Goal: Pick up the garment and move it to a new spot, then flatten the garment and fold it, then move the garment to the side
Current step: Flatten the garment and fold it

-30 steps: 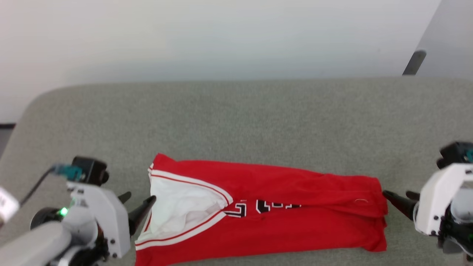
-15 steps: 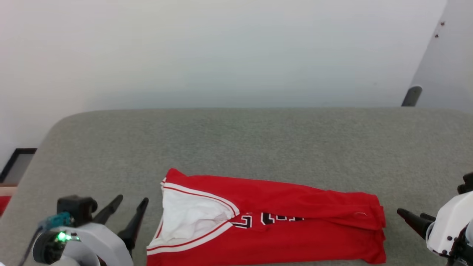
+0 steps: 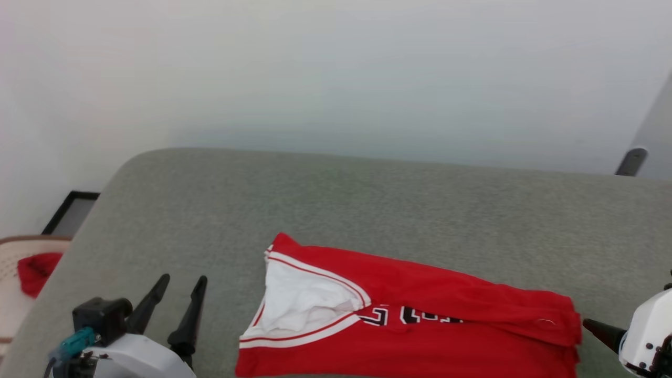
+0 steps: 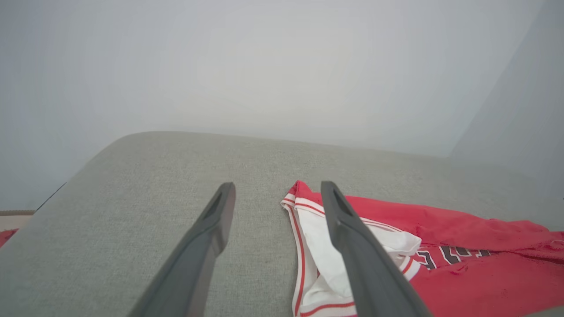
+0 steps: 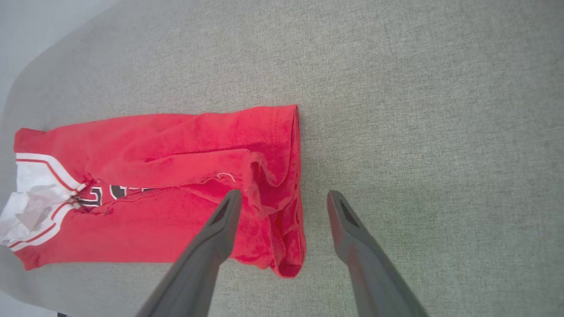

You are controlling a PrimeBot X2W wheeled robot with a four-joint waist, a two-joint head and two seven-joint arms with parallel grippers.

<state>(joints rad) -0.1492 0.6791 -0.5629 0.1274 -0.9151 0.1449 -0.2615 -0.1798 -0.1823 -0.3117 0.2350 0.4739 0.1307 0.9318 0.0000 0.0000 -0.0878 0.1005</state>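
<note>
The garment is a red jersey folded into a long band on the grey padded surface. Its white neck opening with striped trim lies at the left end, and dark lettering shows mid-band. My left gripper stands open to the left of the neck end with a strip of grey between them, holding nothing. In the left wrist view its fingers frame the garment's neck corner. My right gripper sits just right of the hem. In the right wrist view it is open above the garment's hem edge.
A pale basket off the surface's left edge holds a small plain red cloth. A dark frame lies on the floor beside it. A white wall rises behind, and a dark post stands at the far right.
The head camera has tilted up and turned left, so the whole picture shifted. My left gripper drew back from the neck end and my right gripper stayed near the hem. The garment lies unchanged.
</note>
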